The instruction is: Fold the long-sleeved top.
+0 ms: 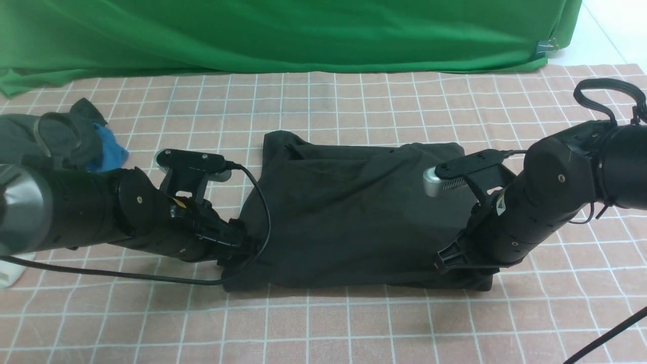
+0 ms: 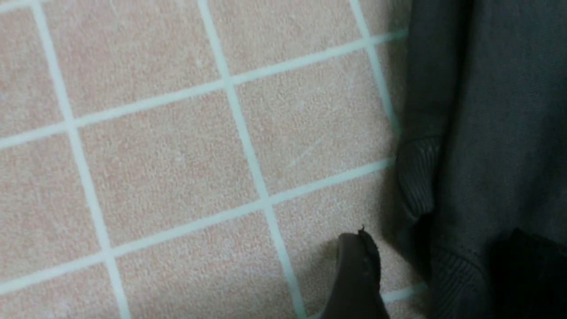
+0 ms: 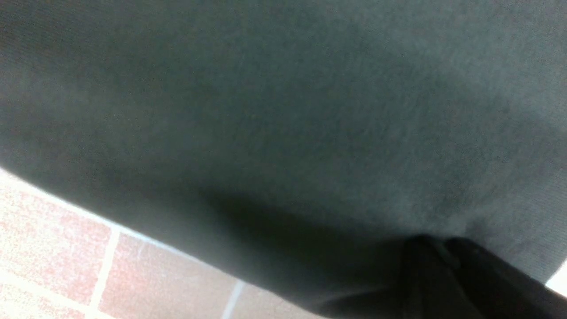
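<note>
– Top (image 1: pixel 349 212) lay mid-bench, half folded. Grippers?
– Left gripper (image 2: pixel 425 274) was spread around its near-left edge; right gripper (image 3: pixel 443 266) pinched the near-right corner. Both should lift evenly, avoiding skew.

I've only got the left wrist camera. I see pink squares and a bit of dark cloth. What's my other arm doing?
Observer: The right gripper looks pinched shut on the near right corner of the long-sleeved top.
Operator: Is the top all spread out?
Observer: No. It lies as one wide block in the middle of the checked cloth, with no sleeve stretched out to either side.
Operator: Is anything else lying around?
Observer: Yes, a grey garment and a blue garment sit bunched together at the far left, apart from the top.
</note>
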`<control>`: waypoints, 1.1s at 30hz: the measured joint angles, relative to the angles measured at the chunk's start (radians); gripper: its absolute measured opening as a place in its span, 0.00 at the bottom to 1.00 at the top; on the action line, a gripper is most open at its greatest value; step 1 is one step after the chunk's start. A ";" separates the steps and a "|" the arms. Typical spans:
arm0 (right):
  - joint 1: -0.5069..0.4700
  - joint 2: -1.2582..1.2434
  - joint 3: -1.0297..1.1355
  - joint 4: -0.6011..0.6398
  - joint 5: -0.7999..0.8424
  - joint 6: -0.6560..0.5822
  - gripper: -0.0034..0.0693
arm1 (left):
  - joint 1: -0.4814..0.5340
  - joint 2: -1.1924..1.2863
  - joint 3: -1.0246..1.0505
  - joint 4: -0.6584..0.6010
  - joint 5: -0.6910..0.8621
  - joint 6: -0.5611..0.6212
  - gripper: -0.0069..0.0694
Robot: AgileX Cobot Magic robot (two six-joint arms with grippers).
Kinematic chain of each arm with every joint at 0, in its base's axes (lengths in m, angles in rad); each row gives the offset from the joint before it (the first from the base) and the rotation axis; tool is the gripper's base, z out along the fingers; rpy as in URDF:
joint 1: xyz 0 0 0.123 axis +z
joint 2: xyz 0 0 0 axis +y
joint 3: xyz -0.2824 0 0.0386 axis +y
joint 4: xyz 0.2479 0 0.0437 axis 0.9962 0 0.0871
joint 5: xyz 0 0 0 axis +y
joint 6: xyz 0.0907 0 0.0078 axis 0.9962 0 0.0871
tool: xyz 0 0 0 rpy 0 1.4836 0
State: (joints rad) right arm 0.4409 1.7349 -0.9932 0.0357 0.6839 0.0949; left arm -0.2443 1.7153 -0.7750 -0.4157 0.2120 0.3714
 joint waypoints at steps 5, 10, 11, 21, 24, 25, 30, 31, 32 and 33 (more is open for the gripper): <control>0.000 0.000 0.000 0.000 -0.003 -0.004 0.18 | 0.000 0.003 -0.003 -0.003 -0.008 0.059 0.65; 0.000 0.000 0.000 0.002 -0.003 -0.009 0.18 | 0.001 -0.042 -0.005 -0.002 0.017 0.082 0.65; 0.000 0.000 0.000 0.002 -0.003 -0.009 0.18 | 0.001 -0.070 -0.012 -0.002 0.021 0.082 0.65; 0.000 0.000 0.000 0.002 -0.004 -0.011 0.18 | 0.001 0.032 -0.118 0.024 0.061 0.084 0.65; 0.000 0.000 0.000 0.002 -0.004 -0.011 0.18 | 0.001 0.078 -0.125 0.033 0.062 0.088 0.64; 0.000 0.000 0.000 0.002 -0.004 -0.011 0.18 | 0.001 0.082 -0.127 0.035 0.063 0.092 0.64; 0.000 0.000 0.000 0.002 -0.004 -0.012 0.18 | 0.001 0.084 -0.131 0.040 0.067 0.114 0.57; 0.000 0.000 0.000 0.002 -0.004 -0.012 0.18 | 0.001 0.086 -0.131 0.040 0.070 0.117 0.55; 0.000 0.000 0.000 0.002 -0.004 -0.012 0.18 | 0.001 0.086 -0.134 0.040 0.078 0.132 0.48; 0.000 0.000 0.000 0.002 -0.004 -0.012 0.18 | 0.001 0.086 -0.136 0.038 0.088 0.142 0.41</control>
State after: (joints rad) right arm 0.4409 1.7349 -0.9932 0.0374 0.6803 0.0827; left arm -0.2433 1.8009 -0.9113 -0.3780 0.2995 0.5133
